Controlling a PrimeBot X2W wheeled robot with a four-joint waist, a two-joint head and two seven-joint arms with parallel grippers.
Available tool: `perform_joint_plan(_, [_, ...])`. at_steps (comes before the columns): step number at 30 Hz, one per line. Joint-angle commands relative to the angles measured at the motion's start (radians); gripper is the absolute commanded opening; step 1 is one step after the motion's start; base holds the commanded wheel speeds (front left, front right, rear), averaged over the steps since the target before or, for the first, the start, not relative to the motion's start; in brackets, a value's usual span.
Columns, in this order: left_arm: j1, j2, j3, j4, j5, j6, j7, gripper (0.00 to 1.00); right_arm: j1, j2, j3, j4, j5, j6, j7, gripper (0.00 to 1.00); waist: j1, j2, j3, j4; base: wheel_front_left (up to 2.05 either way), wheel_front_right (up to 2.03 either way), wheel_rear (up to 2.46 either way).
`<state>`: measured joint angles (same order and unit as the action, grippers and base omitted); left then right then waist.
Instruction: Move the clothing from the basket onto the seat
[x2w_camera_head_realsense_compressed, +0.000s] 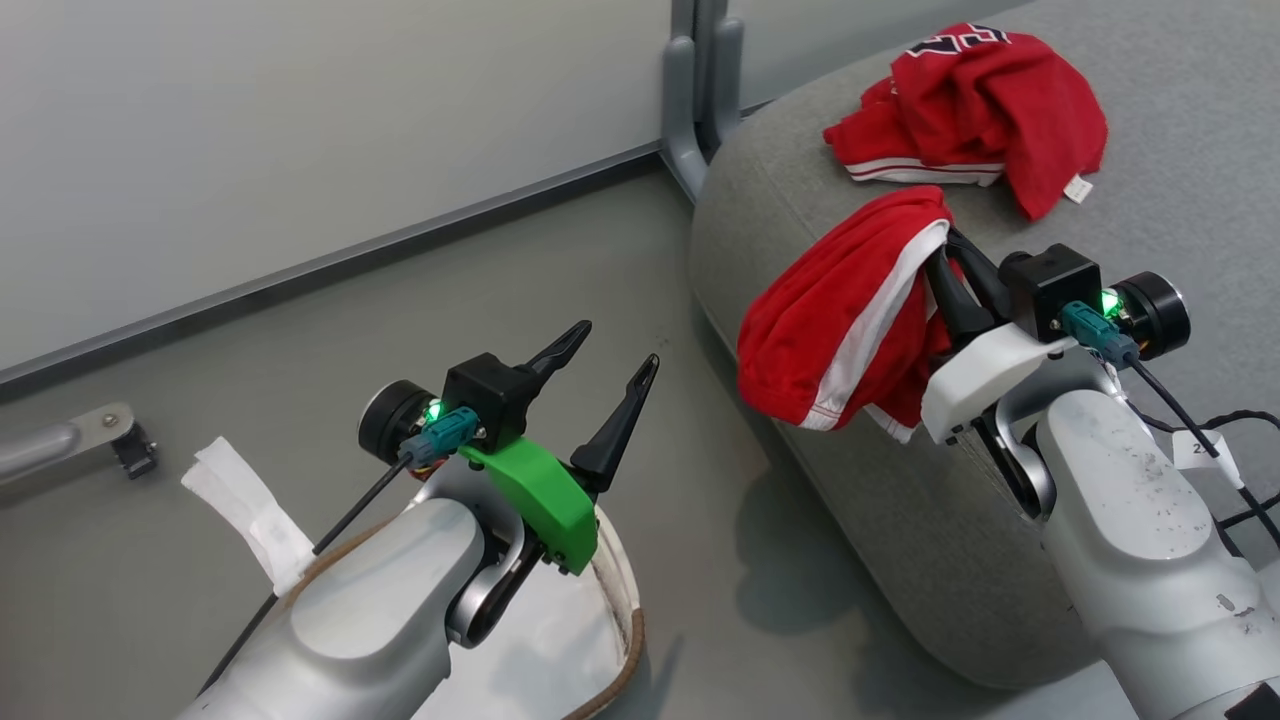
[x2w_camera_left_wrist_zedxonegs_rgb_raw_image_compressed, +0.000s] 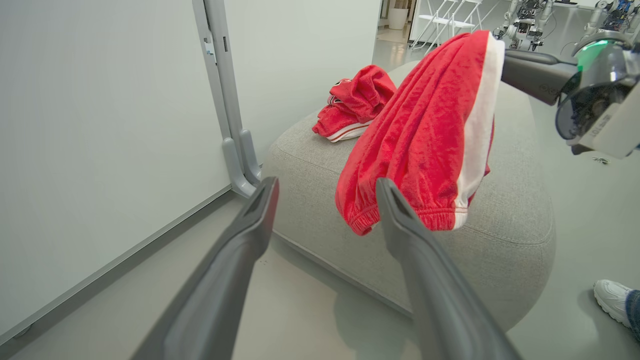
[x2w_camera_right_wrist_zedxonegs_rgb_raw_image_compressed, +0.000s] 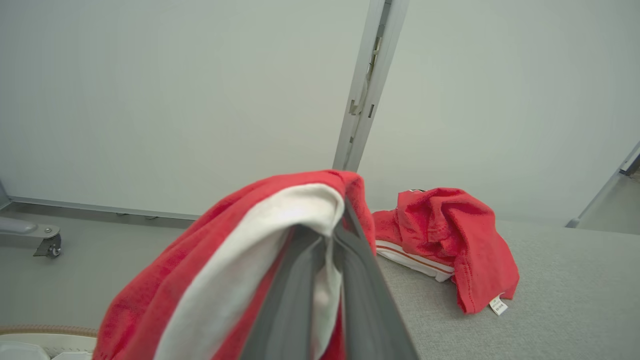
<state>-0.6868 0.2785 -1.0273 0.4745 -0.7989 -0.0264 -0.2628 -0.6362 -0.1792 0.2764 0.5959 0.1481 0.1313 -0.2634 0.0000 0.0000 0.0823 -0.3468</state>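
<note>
Garment (x2w_camera_head_realsense_compressed: 840, 320), red, white-striped, gripped by my right end effector (x2w_camera_head_realsense_compressed: 950, 265) at grey fabric seat (x2w_camera_head_realsense_compressed: 1180, 120) edge; release further inward. Left end effector (x2w_camera_head_realsense_compressed: 618, 346) open.

Head cam: high, looking down. Wrist cams: low, close, facing wall (x2w_camera_right_wrist_zedxonegs_rgb_raw_image_compressed: 150, 100). All share seat (x2w_camera_head_realsense_compressed: 1180, 120).

A pale wall (x2w_camera_head_realsense_compressed: 300, 120), split by a grey post (x2w_camera_head_realsense_compressed: 700, 100), stands on smooth grey floor (x2w_camera_head_realsense_compressed: 450, 300).
</note>
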Motion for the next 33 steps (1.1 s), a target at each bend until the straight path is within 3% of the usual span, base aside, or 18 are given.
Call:
perform_joint_plan(1, [0.014,0.002,0.008,0.002,0.012,-0.003,-0.002,1.00,0.015,-0.001,-0.011,-0.011,-0.006,-0.001,-0.002,0.00,0.0000,0.0000,0.050,-0.076,0.00,0.00,0.00])
perform_joint_plan(10, [0.021,-0.019,0.014,0.008,0.045,-0.009,-0.002,1.00,0.054,0.011,-0.062,-0.047,-0.021,-0.001,-0.002,0.00,0.0000,0.0000,0.081,-0.124,0.00,0.00,0.00])
perform_joint_plan(19, [-0.010,-0.027,0.021,-0.004,0.079,-0.006,-0.002,1.00,0.000,0.003,-0.110,-0.053,-0.035,-0.001,-0.002,0.00,0.0000,0.0000,0.135,-0.087,0.00,0.00,0.00])
perform_joint_plan(25, [-0.024,-0.012,0.014,-0.031,0.105,0.004,-0.001,1.00,-0.175,-0.056,-0.140,-0.008,-0.036,-0.001,0.003,0.00,0.0000,0.0000,0.204,-0.040,0.00,0.00,0.00])
perform_joint_plan(33, [-0.044,0.009,0.004,-0.105,0.143,0.040,0.013,1.00,-0.484,-0.233,-0.243,0.079,-0.055,-0.001,0.090,0.00,0.0000,0.0000,0.328,0.047,0.00,0.00,0.00])
